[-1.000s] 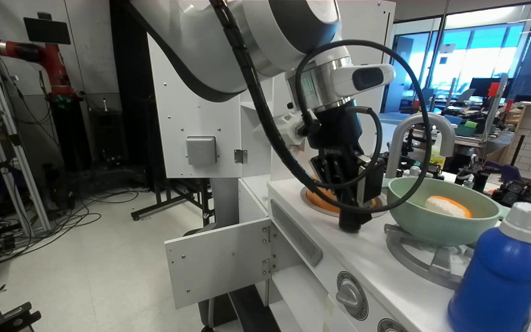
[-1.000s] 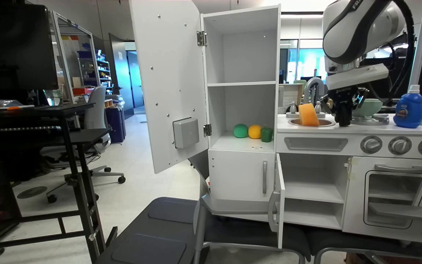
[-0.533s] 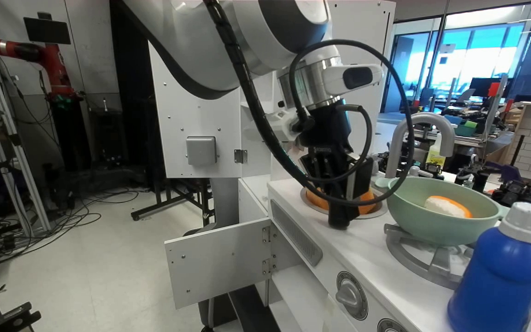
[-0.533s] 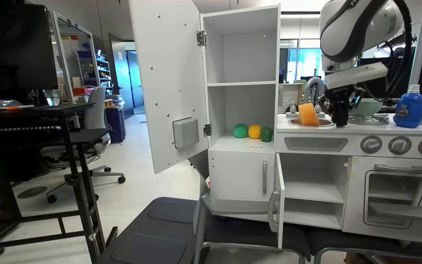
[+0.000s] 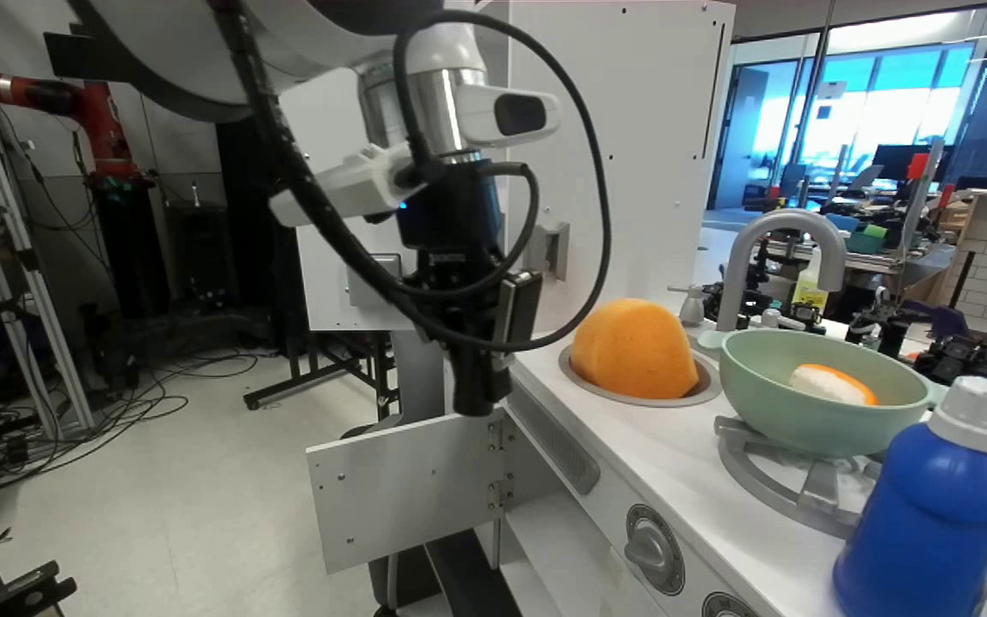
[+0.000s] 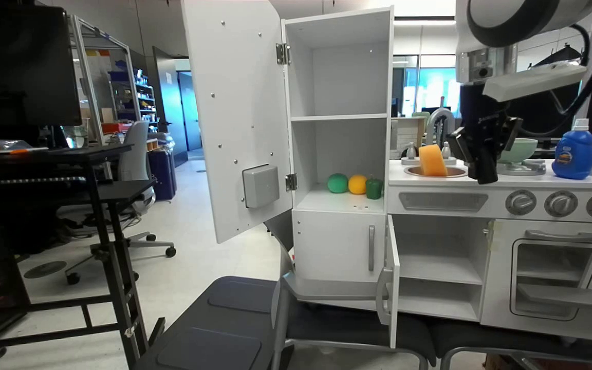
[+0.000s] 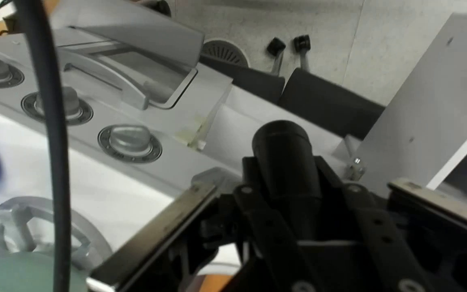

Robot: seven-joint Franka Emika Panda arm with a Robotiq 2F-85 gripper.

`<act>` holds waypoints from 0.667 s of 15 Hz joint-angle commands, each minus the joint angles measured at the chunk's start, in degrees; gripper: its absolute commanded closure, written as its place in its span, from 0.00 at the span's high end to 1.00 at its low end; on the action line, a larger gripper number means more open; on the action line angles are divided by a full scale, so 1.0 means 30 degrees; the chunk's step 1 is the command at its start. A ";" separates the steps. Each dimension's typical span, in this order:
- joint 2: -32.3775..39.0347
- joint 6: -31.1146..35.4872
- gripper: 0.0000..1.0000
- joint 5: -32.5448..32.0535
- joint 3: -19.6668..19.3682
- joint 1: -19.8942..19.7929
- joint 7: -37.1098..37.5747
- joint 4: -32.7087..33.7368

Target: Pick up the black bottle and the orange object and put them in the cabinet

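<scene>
My gripper [image 7: 286,173] is shut on the black bottle [image 7: 283,150], whose rounded end sticks out past the fingers in the wrist view. In an exterior view the bottle [image 5: 478,386] hangs tilted in front of the counter's front edge, above the swung-out cabinet door [image 5: 408,484]. Beyond that door the lower cabinet [image 6: 437,254] stands open, showing two bare shelf levels. The orange object [image 5: 635,350] rests in the round sink [image 5: 592,387], apart from my gripper; only a sliver of it shows low in the wrist view.
A pale green bowl [image 5: 785,403] sits on the grey burner beside the sink, with a big blue bottle [image 5: 930,514] near the counter's front. The tall cupboard's arched door [image 6: 239,123] is swung wide. Dark seats [image 6: 357,329] stand before the cabinets.
My gripper has carried the black bottle from beside the sink outward past the counter's front edge. The orange object, partly covered before in an exterior view, now shows plainly and has not moved.
</scene>
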 commanded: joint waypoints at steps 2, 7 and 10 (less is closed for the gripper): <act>-0.3116 -0.0138 0.10 -0.0619 0.1050 0.0125 -0.1011 -0.4909; 0.0211 0.2252 0.10 -0.3806 0.0884 0.0998 0.3855 -0.5190; 0.3491 0.3606 0.10 -0.6105 -0.0524 0.2366 0.7553 -0.3715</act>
